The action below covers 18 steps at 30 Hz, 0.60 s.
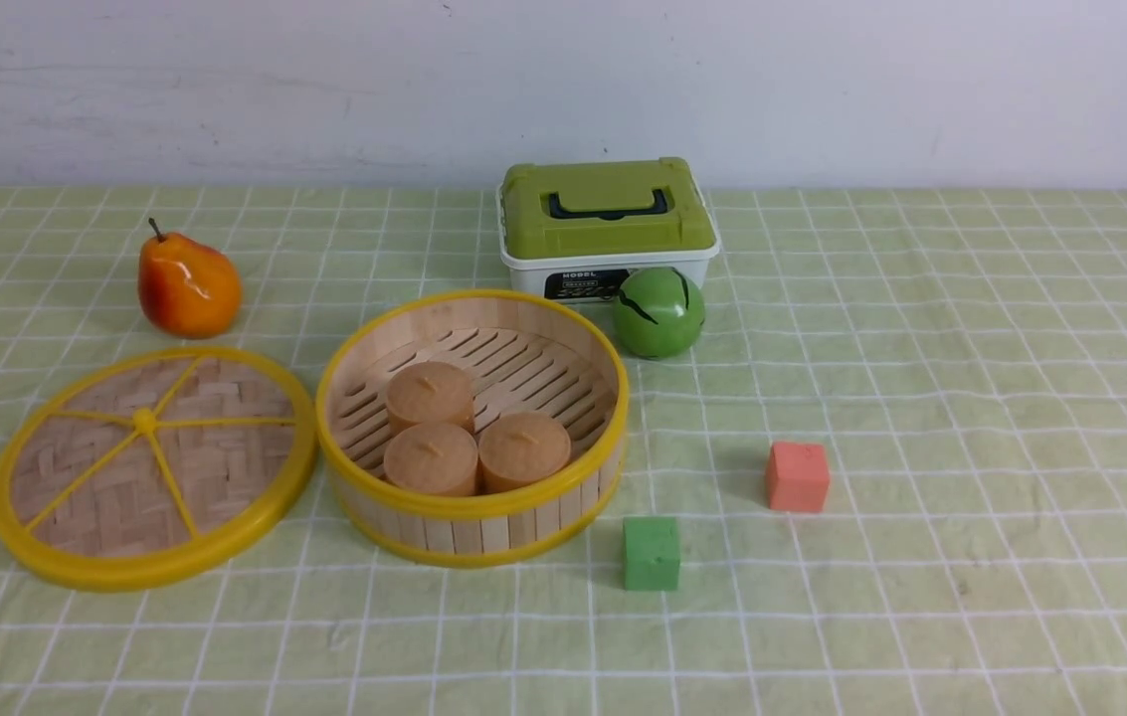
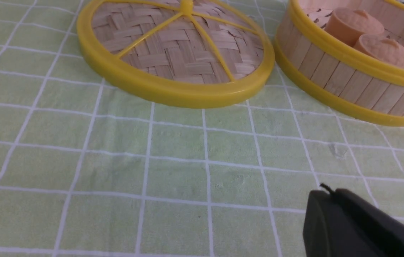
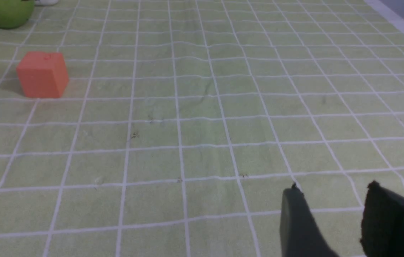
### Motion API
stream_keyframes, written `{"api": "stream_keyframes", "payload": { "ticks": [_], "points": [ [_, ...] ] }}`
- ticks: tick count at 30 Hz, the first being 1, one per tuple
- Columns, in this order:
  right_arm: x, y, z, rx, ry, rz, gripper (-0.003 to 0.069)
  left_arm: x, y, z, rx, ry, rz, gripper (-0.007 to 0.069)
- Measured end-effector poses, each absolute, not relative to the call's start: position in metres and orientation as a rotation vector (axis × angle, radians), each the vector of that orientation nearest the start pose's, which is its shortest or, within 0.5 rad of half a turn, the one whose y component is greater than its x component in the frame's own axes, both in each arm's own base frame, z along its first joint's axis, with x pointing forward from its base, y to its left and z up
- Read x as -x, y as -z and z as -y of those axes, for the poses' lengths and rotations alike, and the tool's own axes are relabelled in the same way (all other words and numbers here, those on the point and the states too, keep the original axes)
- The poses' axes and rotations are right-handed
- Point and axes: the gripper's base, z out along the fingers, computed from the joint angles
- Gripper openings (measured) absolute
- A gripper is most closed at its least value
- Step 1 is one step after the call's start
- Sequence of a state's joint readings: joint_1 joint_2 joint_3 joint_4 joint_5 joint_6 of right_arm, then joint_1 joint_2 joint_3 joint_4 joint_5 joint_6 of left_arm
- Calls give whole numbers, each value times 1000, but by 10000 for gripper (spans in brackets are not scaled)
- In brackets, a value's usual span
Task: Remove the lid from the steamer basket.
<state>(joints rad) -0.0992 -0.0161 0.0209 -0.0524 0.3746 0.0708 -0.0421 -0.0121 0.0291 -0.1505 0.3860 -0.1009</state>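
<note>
two task things lie side by side on the checked surface [image 1: 921,398]: the lid [image 1: 151,465] rests flat at nine o'clock of the steamer basket [image 1: 471,428], rims almost touching, so the basket stands uncovered with three buns [image 1: 469,438] inside. the job looks done. the lid seems light and stiff, its woven bamboo likely brittle, its yellow rim smooth and perhaps slippery; the central knob where the spokes meet looks the surest hold. the left hand [image 2: 351,225] is clenched and empty, low on the cloth at six o'clock of the lid. the right hand [image 3: 344,221] is released, jaws apart, grasping nothing, well apart from the orange cube [image 3: 42,74].
</note>
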Motion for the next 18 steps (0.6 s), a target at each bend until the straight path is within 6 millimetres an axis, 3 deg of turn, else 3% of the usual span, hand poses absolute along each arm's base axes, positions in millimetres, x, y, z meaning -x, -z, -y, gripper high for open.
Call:
{"api": "stream_keyframes", "payload": {
  "ticks": [18],
  "points": [
    [-52, -173, 7, -126, 71, -1859, 241, -52, -170, 7, 140, 232, -1884, -13]
  ]
}}
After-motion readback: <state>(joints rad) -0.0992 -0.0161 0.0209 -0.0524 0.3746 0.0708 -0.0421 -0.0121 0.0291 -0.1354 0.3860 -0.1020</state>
